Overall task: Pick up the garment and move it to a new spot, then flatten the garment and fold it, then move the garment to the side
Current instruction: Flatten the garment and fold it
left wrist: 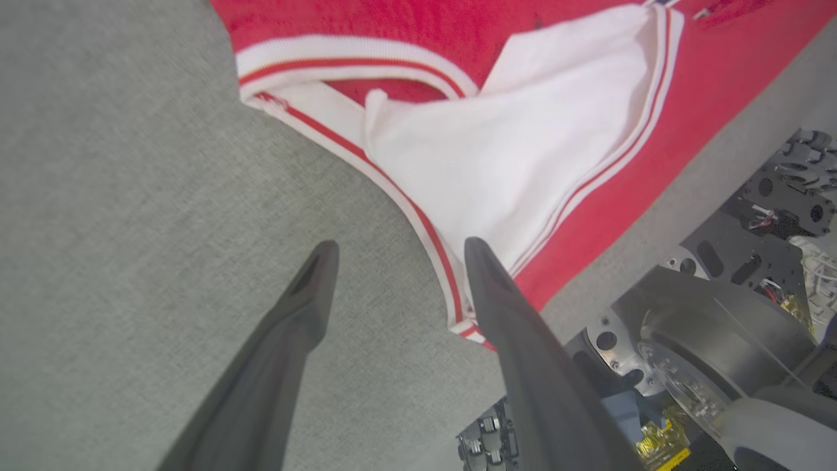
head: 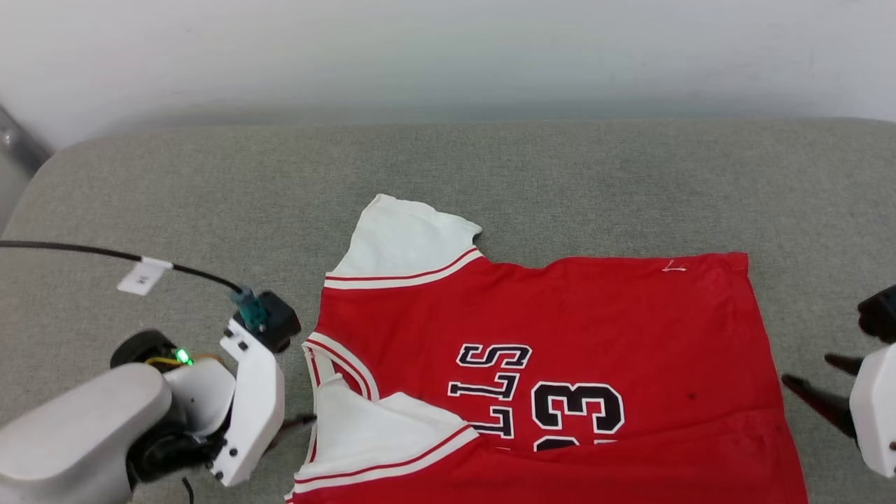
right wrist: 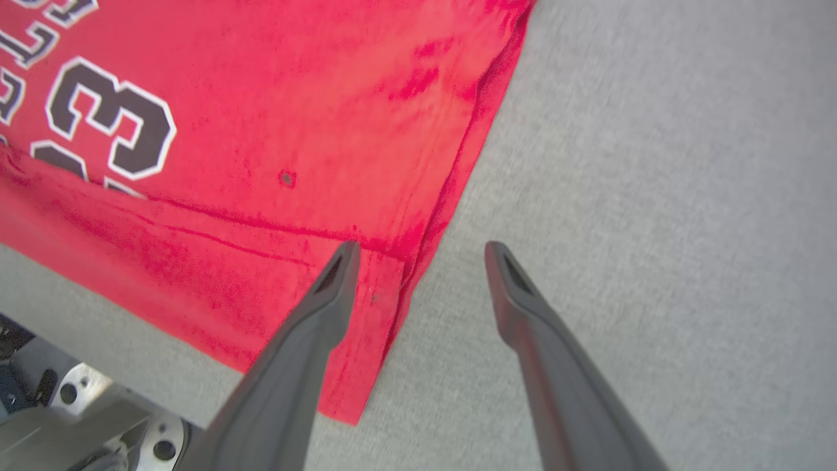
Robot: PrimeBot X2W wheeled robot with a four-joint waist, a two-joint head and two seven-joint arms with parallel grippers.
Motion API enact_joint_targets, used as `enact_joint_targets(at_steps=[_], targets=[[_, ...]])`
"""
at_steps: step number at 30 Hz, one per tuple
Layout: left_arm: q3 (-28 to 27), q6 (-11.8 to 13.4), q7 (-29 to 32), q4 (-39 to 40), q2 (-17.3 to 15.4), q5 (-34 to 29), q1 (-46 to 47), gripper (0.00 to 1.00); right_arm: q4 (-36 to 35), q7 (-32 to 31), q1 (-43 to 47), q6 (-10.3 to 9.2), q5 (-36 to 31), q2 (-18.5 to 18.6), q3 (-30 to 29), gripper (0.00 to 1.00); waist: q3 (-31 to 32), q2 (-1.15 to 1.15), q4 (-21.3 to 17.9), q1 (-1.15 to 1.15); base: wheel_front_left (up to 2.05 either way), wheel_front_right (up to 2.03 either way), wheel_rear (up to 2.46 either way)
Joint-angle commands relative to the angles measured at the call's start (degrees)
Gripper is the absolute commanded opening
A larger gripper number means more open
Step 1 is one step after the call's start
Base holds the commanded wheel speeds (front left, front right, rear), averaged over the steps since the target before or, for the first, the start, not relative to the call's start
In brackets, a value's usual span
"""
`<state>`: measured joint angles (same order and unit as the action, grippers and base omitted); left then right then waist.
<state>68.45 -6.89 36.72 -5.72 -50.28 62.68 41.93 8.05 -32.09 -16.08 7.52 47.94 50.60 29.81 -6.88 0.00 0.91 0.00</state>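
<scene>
Shirt (head: 595, 315): red, lies front up on the grey cushion (head: 210, 182), close in front of the robot and right of centre in the head view. The collar (head: 341, 364) end points to the robot's left, the hem to its right. The far sleeve (head: 406, 241) is white and spread flat on the cushion. The near sleeve (left wrist: 523, 150) is folded in over the front. The near long edge is turned up over the front as a red band, covering the lower part of the black "23" (head: 577, 407) and of the letters beside it. A small dark spot (head: 691, 397) sits on the red, hem side of the number.

Left gripper (left wrist: 399, 243): at the near corner of the collar end. Jaws are wide apart with nothing held, cushion and the shirt's striped trim between them. In the wrist view one finger (left wrist: 497, 294) crosses the striped trim at the shirt's edge. Whether it touches the cloth cannot be told.

Right gripper (right wrist: 422, 245): at the near corner of the hem end. Jaws are wide apart with nothing held. One fingertip (right wrist: 340, 275) lies over the folded hem corner and the other over the cushion, with the hem edge running between them. Contact cannot be told.

Around: a black cable (head: 70, 248) with a white tag (head: 143, 275) runs to the left wrist, where a green light (head: 183, 355) is lit. A pale wall (head: 448, 56) stands behind the cushion. The metal robot base (left wrist: 706, 340) shows past the cushion's near edge.
</scene>
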Motion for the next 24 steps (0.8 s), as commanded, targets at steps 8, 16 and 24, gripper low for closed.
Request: enact_joint_targets(at_steps=[8, 16, 24], targets=[[-6.55, 3.63, -13.86, -0.29, 0.08, -9.57, 7.33, 1.00, -3.43, 18.53, 2.15, -0.07, -11.35, -8.78, -15.39, 1.00, -0.86, 0.00, -1.73, 0.00, 0.00, 0.00, 0.00], [-10.08, 4.51, -20.02, -6.94, 2.90, -14.54, 15.20, 1.00, -11.34, 33.68, 6.40, -0.06, -25.00, -25.92, -29.66, 1.00, -4.29, 0.00, -5.26, 0.00, 0.00, 0.00, 0.00], [-11.69, 3.42, -10.00, -13.89, 5.34, -10.84, 23.73, 1.00, -19.10, 39.54, 11.30, -0.06, -31.15, -37.36, -32.72, 1.00, -10.00, 0.00, -8.80, 0.00, 0.00, 0.00, 0.00]])
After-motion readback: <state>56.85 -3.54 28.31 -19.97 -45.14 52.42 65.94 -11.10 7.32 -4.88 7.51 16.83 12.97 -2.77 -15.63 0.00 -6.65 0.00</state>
